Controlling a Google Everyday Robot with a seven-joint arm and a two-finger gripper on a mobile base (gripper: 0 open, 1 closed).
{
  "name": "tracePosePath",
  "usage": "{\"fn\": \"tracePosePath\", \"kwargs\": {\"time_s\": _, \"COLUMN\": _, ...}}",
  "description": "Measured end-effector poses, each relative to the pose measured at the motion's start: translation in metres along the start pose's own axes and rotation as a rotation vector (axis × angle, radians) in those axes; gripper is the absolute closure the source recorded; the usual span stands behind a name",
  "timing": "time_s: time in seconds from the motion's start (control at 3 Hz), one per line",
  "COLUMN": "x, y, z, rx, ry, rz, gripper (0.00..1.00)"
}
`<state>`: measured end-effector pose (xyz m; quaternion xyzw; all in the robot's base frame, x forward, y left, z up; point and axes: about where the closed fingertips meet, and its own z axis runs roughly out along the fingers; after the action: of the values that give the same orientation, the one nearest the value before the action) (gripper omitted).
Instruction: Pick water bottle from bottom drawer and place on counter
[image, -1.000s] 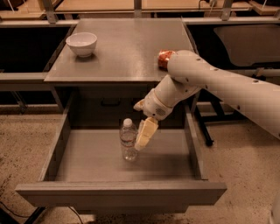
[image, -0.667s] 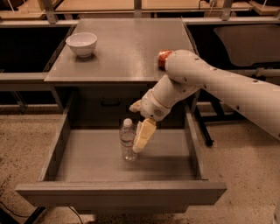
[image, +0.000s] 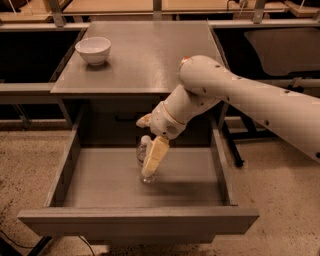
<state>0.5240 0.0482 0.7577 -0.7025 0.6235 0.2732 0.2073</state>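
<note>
The water bottle (image: 142, 151), clear with a white cap, stands upright on the floor of the open bottom drawer (image: 100, 185), near its middle. My gripper (image: 151, 159) reaches down into the drawer from the right and sits right at the bottle, covering its right side. The bottle's base rests on the drawer floor. The grey counter (image: 145, 55) lies above and behind the drawer.
A white bowl (image: 93, 50) stands at the counter's left side, about midway front to back. My white arm (image: 240, 95) crosses over the counter's front right edge. The drawer's tall side walls and front panel (image: 140, 220) surround the bottle. Dark shelving flanks the cabinet.
My gripper has shifted slightly left and down, from beside the bottle to overlapping it. The bottle has stayed in place on the drawer floor.
</note>
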Motion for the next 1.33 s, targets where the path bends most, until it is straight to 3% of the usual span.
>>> {"fn": "tracePosePath", "kwargs": {"time_s": 0.33, "x": -0.006, "y": -0.005, "z": 0.005, "rx": 0.003, "ry": -0.014, "rz": -0.008, "gripper": 0.0}}
{"fn": "tracePosePath", "kwargs": {"time_s": 0.67, "x": -0.004, "y": -0.016, "z": 0.009, "rx": 0.028, "ry": -0.031, "rz": 0.0, "gripper": 0.1}}
{"fn": "tracePosePath", "kwargs": {"time_s": 1.33, "x": 0.003, "y": -0.022, "z": 0.002, "rx": 0.061, "ry": -0.063, "rz": 0.006, "gripper": 0.56}}
